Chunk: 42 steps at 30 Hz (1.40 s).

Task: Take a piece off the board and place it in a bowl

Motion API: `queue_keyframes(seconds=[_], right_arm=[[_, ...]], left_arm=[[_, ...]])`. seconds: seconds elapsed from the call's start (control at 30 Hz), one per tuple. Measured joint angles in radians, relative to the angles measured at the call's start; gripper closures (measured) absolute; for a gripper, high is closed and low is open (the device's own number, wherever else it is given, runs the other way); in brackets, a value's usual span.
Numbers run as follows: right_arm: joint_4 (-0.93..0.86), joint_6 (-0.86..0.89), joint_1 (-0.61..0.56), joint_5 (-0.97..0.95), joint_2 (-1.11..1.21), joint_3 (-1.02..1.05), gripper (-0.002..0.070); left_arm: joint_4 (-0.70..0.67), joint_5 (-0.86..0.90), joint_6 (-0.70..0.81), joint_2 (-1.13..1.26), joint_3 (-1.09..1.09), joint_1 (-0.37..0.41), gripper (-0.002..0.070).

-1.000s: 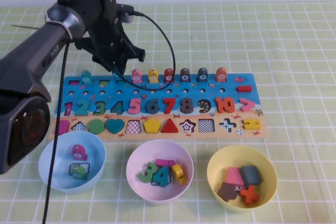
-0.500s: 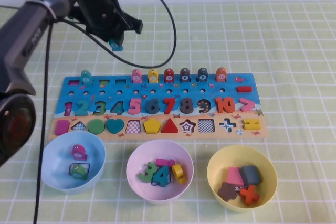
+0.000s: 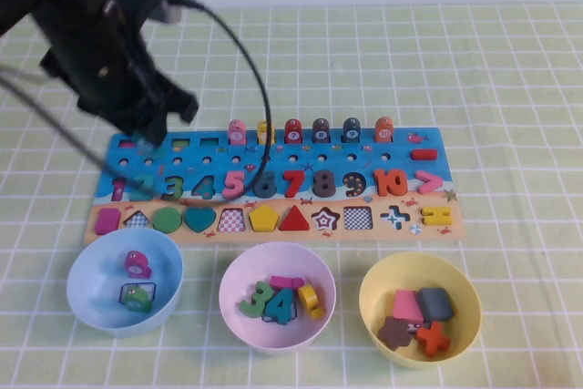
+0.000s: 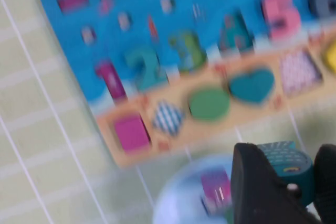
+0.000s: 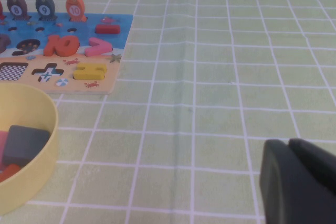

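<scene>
My left gripper [image 3: 150,138] hangs over the left end of the blue board [image 3: 383,157], above the numbers 1 and 2. In the left wrist view the left gripper [image 4: 291,174] is shut on the teal arch-topped piece [image 4: 286,162]. Past it lie the board [image 4: 157,40] and the light blue bowl [image 4: 178,198], blurred. That bowl [image 3: 84,266] stands at the near left, in front of the board, and holds a pink piece and a green one. My right gripper [image 5: 299,182] is shut and empty, low over bare cloth to the right of the board [image 5: 113,27].
A pink bowl [image 3: 230,284] with number pieces and a yellow bowl [image 3: 369,289] with shape pieces stand in front of the board. Several pegs [image 3: 321,129] stand along the board's far edge. The left arm's black cable [image 3: 264,134] loops over the board. A green checked cloth covers the table.
My left arm has swung from beyond the board's far edge towards me and to the left, carrying the teal piece; it is now over the board's left end. The right arm is out of that view.
</scene>
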Motion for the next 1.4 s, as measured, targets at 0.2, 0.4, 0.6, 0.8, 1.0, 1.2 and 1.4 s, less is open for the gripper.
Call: queue_keyframes(seconds=[0.2, 0.4, 0.6, 0.8, 1.0, 1.2, 1.4], right_arm=[[0.000, 0.000, 0.000, 0.000, 0.000, 0.000, 0.0694], [0.000, 0.000, 0.000, 0.002, 0.000, 0.000, 0.0694], [0.000, 0.000, 0.000, 0.002, 0.000, 0.000, 0.0694], [0.000, 0.000, 0.000, 0.002, 0.000, 0.000, 0.0694], [0.000, 0.000, 0.000, 0.002, 0.000, 0.000, 0.0694], [0.000, 0.000, 0.000, 0.002, 0.000, 0.000, 0.0694], [0.000, 0.000, 0.000, 0.002, 0.000, 0.000, 0.0694]], left_arm=[[0.000, -0.002, -0.001, -0.253, 0.307, -0.056, 0.0484], [-0.001, -0.086, -0.049, -0.410, 0.562, -0.074, 0.0484], [0.068, -0.269, -0.168, -0.424, 0.710, -0.074, 0.0485], [0.143, -0.365, -0.236, -0.366, 0.721, -0.074, 0.0485], [0.177, -0.397, -0.266, -0.286, 0.721, -0.074, 0.0485], [0.177, -0.419, -0.267, -0.223, 0.721, -0.074, 0.0485], [0.177, -0.440, -0.267, -0.215, 0.721, -0.074, 0.0461]])
